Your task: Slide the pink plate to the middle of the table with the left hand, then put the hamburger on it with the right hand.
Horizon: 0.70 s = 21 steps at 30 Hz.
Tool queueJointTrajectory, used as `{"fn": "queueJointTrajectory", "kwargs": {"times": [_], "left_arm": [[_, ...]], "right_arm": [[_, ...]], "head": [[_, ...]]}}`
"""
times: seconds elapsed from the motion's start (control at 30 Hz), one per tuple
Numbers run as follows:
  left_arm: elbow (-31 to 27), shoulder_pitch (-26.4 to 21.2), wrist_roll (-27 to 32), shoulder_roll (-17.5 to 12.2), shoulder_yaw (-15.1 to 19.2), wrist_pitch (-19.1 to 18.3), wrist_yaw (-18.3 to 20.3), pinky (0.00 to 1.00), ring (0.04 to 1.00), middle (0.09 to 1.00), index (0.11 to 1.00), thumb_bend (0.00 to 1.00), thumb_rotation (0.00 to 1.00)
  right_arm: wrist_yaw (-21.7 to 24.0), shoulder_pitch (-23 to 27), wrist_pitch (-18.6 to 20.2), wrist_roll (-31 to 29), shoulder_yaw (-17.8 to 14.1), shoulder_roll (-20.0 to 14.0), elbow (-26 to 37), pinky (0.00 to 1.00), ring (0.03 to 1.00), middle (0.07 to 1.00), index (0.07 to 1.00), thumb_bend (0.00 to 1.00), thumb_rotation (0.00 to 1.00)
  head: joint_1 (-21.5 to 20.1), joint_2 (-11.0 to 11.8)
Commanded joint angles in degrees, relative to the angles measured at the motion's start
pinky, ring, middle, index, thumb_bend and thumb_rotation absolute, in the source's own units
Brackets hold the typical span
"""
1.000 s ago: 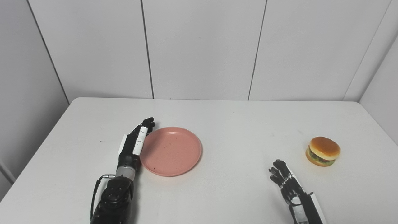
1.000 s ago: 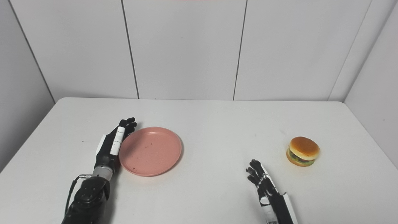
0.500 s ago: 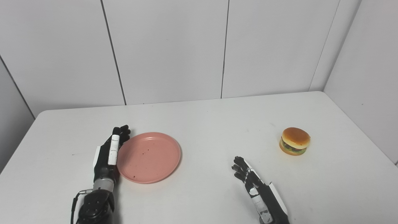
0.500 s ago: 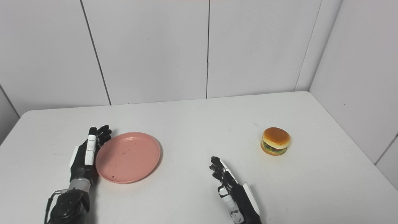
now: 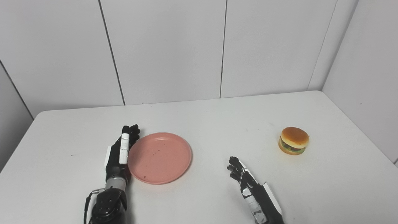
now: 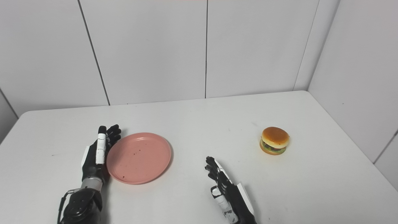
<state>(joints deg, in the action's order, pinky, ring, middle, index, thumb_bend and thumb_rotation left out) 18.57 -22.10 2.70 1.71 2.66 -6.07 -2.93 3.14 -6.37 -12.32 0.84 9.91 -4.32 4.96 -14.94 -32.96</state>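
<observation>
Pushing is best done evenly, so I am keeping my left hand [image 5: 119, 152], flat and holding nothing, edge-on against the pink plate [image 5: 159, 157] toward mid-table; my right hand [image 5: 245, 183], fingers spread and empty, is waiting right of the plate; the round-bunned hamburger [image 5: 293, 140] is sitting farther right.

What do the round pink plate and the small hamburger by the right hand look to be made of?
The round pink plate looks like moulded plastic: uniform matte pink, thin raised rim, a few dark specks on it. The small hamburger seems a plastic or rubber replica: the bun is smooth with a faint sheen and the layers are cleanly edged. Neither material is certain from these views.
</observation>
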Motion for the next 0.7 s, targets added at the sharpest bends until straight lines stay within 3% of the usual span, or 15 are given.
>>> {"fn": "queueJointTrajectory", "kwargs": {"times": [0.0,0.37,0.5,0.67], "left_arm": [[-0.39,-0.98,-0.13,1.58,-1.19,-2.64,0.51,0.95,0.877,0.842,0.763,0.92,0.99],[1.48,-2.09,0.00,1.99,-1.34,-2.06,0.45,0.96,0.874,0.835,0.761,0.90,0.98],[3.21,-2.46,0.16,1.72,-1.27,-1.22,0.79,0.96,0.875,0.832,0.753,0.91,0.97],[5.46,-3.40,0.27,1.13,-1.25,-0.18,1.22,0.99,0.883,0.836,0.758,0.92,0.96]], "right_arm": [[0.06,-0.24,2.00,0.30,0.37,2.13,-0.39,0.92,0.922,0.943,0.928,0.94,1.00],[-0.59,0.81,0.34,1.99,-0.04,1.46,-2.95,0.92,0.933,0.956,0.940,0.87,0.99],[-2.99,0.99,4.99,7.68,-0.57,1.50,-0.39,0.88,0.922,0.956,0.931,0.84,0.97],[-4.21,1.50,11.92,11.76,-2.23,1.23,6.95,0.89,0.907,0.933,0.932,0.79,0.83]], "head": [[-0.01,-0.02],[-0.95,1.04],[-1.49,1.32],[-2.02,1.73]]}}
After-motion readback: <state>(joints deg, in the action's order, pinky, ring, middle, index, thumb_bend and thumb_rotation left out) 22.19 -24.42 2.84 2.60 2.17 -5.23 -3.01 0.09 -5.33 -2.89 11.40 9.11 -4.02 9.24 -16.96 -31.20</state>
